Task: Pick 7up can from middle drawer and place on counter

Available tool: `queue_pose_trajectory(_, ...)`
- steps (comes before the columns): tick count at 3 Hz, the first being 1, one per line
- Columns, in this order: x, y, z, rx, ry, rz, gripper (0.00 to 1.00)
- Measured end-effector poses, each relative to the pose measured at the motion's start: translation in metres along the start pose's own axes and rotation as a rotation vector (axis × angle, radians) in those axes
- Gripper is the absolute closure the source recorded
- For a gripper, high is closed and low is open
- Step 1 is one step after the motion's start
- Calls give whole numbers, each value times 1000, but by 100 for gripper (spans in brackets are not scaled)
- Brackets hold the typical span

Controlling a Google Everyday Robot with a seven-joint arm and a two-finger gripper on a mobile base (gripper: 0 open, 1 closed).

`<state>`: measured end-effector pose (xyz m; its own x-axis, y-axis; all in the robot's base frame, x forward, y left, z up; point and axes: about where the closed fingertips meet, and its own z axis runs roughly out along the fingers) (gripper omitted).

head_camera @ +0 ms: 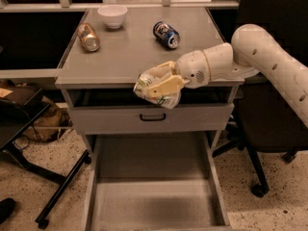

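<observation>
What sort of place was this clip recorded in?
Probably an office or lab workspace: a grey drawer cabinet with its middle drawer pulled open, a wheeled office chair beside it, and speckled flooring. The gripper holds the 7up can at the front edge of the counter.

The 7up can (165, 100), pale cream with green print, is clasped between the fingers of the gripper (155, 87) and held tilted right at the front edge of the counter (139, 49); whether the rim is touched cannot be told. The middle drawer (154, 198), a wide shallow grey tray with a flat floor and low side walls, is seen pulled out, well below the can. The counter is shown as a broad, flat, light-grey top with a thin rim.
</observation>
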<state>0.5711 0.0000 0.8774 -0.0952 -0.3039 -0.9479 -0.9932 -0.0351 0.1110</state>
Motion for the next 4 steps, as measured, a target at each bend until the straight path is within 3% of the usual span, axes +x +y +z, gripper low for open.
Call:
queue_pose_trajectory(1,-22,-15,0,-5,36,-49,100)
queue_pose_trajectory(2,-57,-57,17,10,116,-165,100)
queue_pose_trajectory(3,-80,-98,21,81,146,-263,100)
queue_pose_trajectory(4,-78,-132,28,136,177,-299,100)
